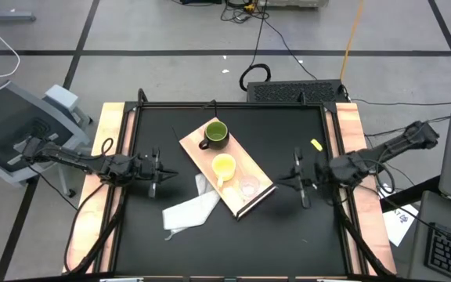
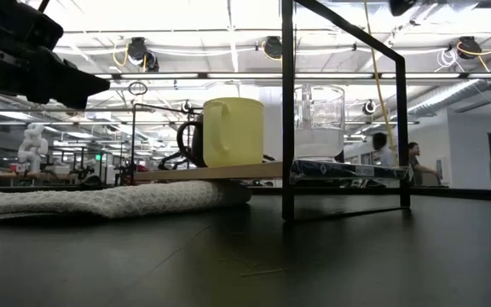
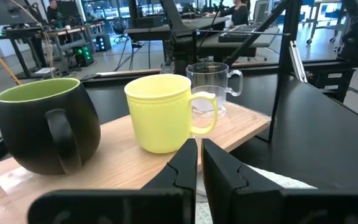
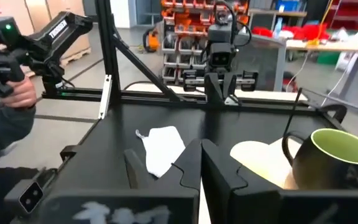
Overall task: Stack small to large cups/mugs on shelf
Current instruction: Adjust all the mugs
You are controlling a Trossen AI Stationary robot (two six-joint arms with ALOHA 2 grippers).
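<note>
Three cups stand in a row on the shelf, a wood board lying at a slant across the centre of the high view: the green mug toward the upper left end, the yellow mug at the middle, the clear cup toward the lower right end. None is nested in another yet. In the left wrist view the green mug and yellow mug stand close but apart, with the clear cup just behind the yellow one.

Both mugs look glazed, stiff and fairly heavy, likely slick under metal fingers; the rim wall or the handle looks the surest hold. The clear cup looks light, thin and easy to tip or squash, so a gentle pinch on its rim or handle probably suits it best.

A white cloth lies by the board's lower left edge and partly under it, but a black metal frame holds the board off the black table, as the low view suggests.

The left gripper hangs left of centre, well apart from the board, fingers pressed together and holding nothing. The right gripper hangs right of centre, just off the board's lower right end, fingers likewise closed on nothing
</note>
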